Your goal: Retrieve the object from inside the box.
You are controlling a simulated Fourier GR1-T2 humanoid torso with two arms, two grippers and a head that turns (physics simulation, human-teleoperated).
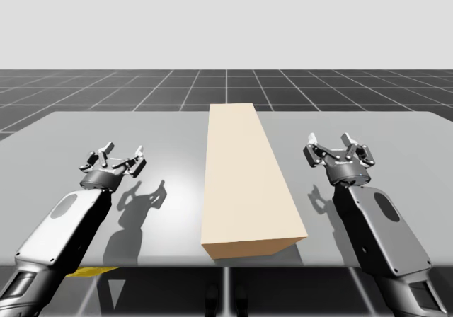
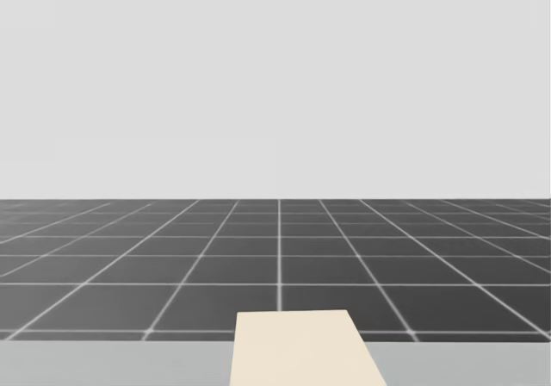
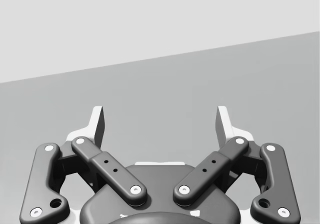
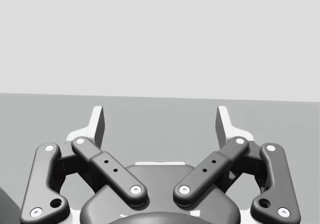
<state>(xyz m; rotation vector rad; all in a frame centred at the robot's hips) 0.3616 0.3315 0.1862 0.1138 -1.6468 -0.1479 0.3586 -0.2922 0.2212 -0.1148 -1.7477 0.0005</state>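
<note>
the box [image 1: 248,182] carries a flat cream colour on its top and a darker tan-brown on its near end. it lies in the middle of the desk [image 1: 368,126], its long side running from near to far. its near end sits just short of the near edge, and its far end reaches about to the far edge. the top is a closed, smooth face, so whatever is inside is hidden from us. in the head view its far end [image 2: 297,351] rises in front of the desk [image 2: 103,364] and the dark gridded floor [image 2: 275,257].

our left jaws stand wide open at the end of our left arm [image 1: 67,225], left of the box and well apart from it. in the left wrist view the fingers [image 3: 97,126] are spread with bare desk [image 3: 160,94] ahead, holding and touching nothing. our right jaws are just as wide at the end of our right arm [image 1: 386,221], right of the box. their fingers [image 4: 98,126] frame bare desk [image 4: 160,114].

a broad strip of grey desk lies between each long side of the box and the jaws on that side, crossed by the arms' shadows. a yellow patch [image 1: 92,271] shows at the near edge beside our left arm.
</note>
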